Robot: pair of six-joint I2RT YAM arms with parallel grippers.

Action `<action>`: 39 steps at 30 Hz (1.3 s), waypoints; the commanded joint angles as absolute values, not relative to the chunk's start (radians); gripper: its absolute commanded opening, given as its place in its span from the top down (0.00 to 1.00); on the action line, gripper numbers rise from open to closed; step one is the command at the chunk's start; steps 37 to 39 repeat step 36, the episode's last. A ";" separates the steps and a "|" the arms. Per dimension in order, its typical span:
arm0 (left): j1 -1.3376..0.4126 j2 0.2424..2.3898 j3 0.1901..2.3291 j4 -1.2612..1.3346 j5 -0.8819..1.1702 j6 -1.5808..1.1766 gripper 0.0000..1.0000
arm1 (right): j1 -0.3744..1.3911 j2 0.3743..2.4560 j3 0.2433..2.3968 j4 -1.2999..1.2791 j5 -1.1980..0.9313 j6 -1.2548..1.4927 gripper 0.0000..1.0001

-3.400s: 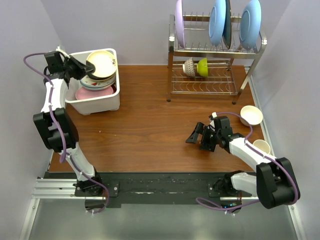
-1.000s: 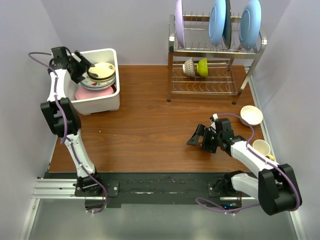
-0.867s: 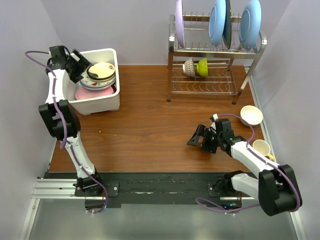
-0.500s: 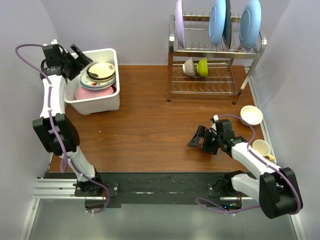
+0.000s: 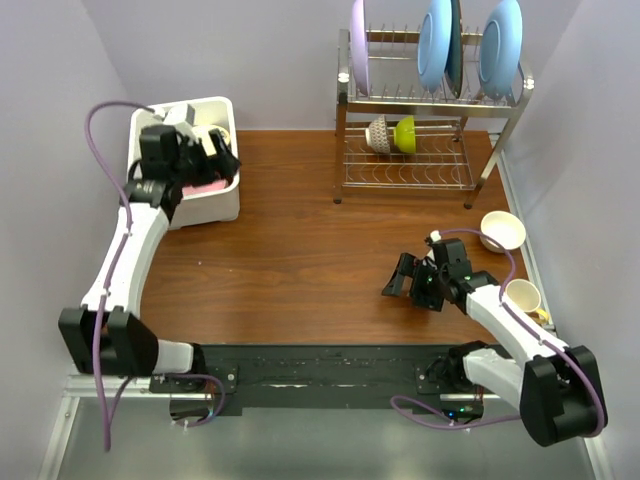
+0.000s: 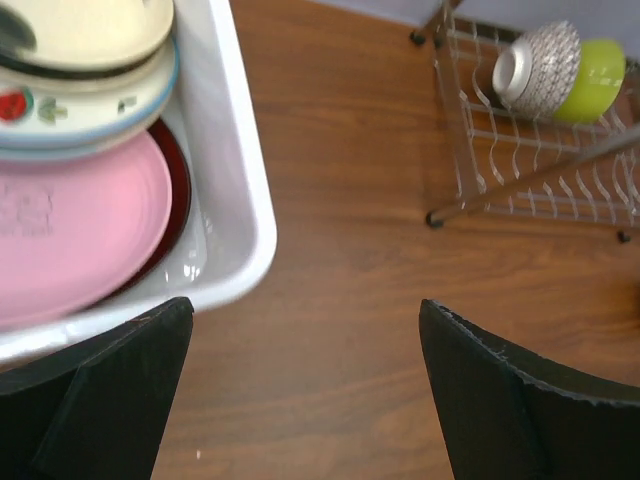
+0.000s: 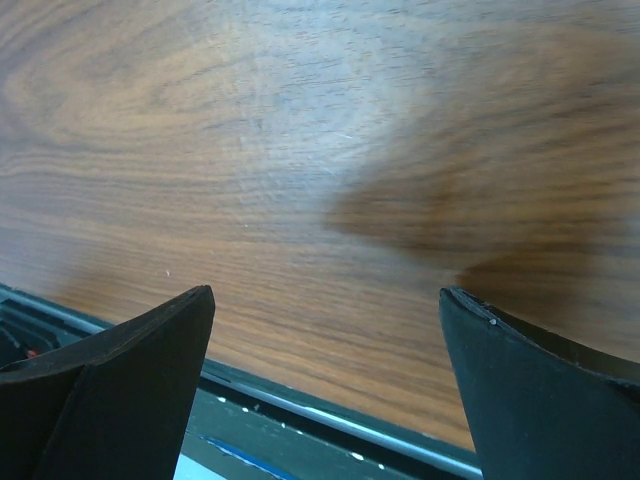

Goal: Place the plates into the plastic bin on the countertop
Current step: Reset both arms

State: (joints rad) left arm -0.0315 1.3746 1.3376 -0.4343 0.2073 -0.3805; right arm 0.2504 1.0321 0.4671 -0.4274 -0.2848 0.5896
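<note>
My left gripper (image 6: 305, 305) hangs open just beside the right wall of the bin (image 6: 240, 190), where stacked plates (image 6: 70, 210) fill the room to my left. Bare countertop (image 6: 340, 150) runs rightward to the wire rack (image 6: 530, 150). My right gripper (image 7: 325, 292) has open wood beneath it, while a bowl (image 5: 502, 230) and a mug (image 5: 522, 294) crowd its right side.

You see pale lilac walls (image 5: 270, 60) behind the steel wire rack (image 5: 420, 170) and to either side of it; the rack stands on a reddish-brown wood-grain bench (image 5: 300, 240); well in front of the rack, a black rail (image 5: 320, 365) edges the bench, then dull grey metal sheet (image 5: 320, 450); light is soft, even.
</note>
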 commanded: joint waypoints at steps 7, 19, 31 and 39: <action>-0.165 1.059 0.939 -0.451 0.069 -0.400 0.00 | 0.250 0.953 0.575 -0.564 -0.192 0.537 0.01; -0.186 0.905 0.779 -0.546 0.034 -0.465 0.00 | 0.250 0.894 0.609 -0.626 -0.166 0.532 0.01; -0.186 0.841 0.644 -0.477 0.103 -0.549 0.00 | 0.250 0.890 0.601 -0.623 -0.160 0.532 0.01; -0.186 0.867 0.632 -0.430 0.160 -0.529 0.00 | 0.250 0.897 0.588 -0.592 -0.163 0.541 0.01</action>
